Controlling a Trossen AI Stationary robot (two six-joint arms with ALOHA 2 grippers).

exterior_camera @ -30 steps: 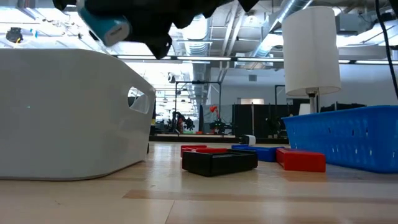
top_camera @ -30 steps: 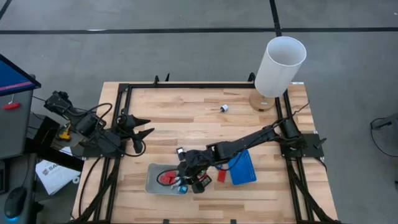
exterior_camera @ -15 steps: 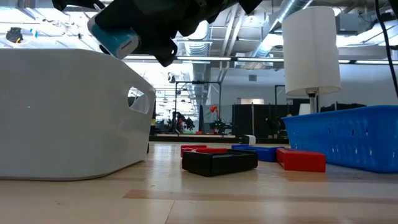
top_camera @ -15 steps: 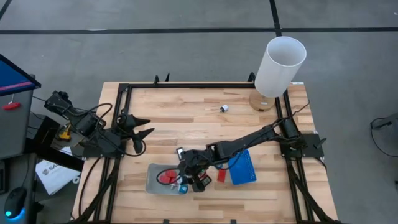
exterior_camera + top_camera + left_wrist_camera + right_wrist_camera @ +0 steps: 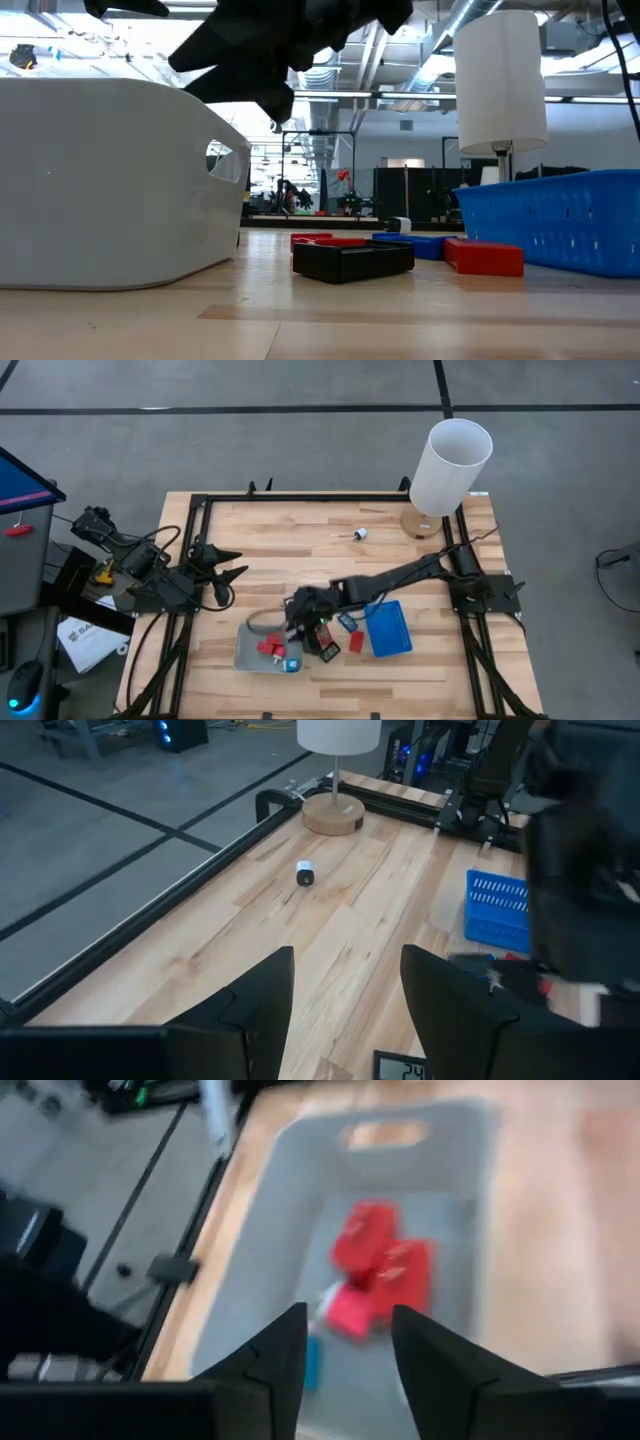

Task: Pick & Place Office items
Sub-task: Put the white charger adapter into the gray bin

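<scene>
Office items, small red blocks (image 5: 383, 1268) and a cyan bit (image 5: 312, 1361), are seen in the smooth grey tray (image 5: 247, 650); others lie beside the perforated blue tray (image 5: 387, 628). Empty, parted fingers are shown by both the right gripper (image 5: 345, 1342) above them and the left gripper (image 5: 342, 982).

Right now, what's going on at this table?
The right arm is sorting small office items into the grey tray. Its pincer hangs above the tray with its fingers apart and nothing between them; red blocks and a small cyan piece lie inside. More pieces wait on the table by the blue tray. The left pincer waits open at the table's left edge.
</scene>
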